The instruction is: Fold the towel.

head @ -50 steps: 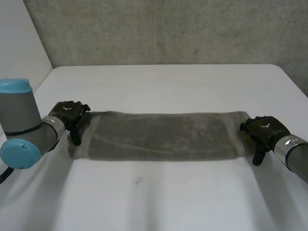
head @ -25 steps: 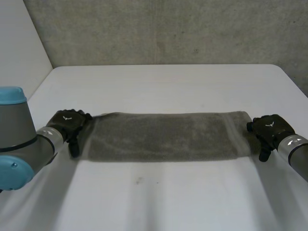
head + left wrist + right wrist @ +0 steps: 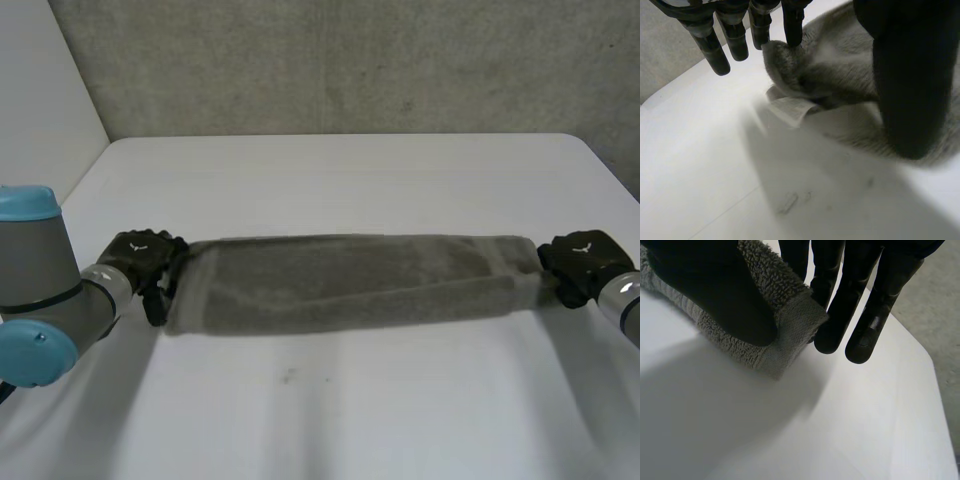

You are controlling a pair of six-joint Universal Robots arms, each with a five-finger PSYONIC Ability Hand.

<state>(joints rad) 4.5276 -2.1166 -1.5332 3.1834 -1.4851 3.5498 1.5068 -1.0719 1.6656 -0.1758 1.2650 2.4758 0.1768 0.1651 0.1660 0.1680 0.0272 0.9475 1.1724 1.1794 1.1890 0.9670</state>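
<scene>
Left hand [image 3: 140,255] and right hand [image 3: 582,262] each pinch one end of the long grey terry towel [image 3: 350,282] on the white table [image 3: 330,180].

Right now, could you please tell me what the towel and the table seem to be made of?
The towel looks like grey terry cloth, probably cotton: looped pile with a flat woven hem band. The table has a smooth, matte white top, perhaps laminate or painted board; the look leaves that open.
</scene>
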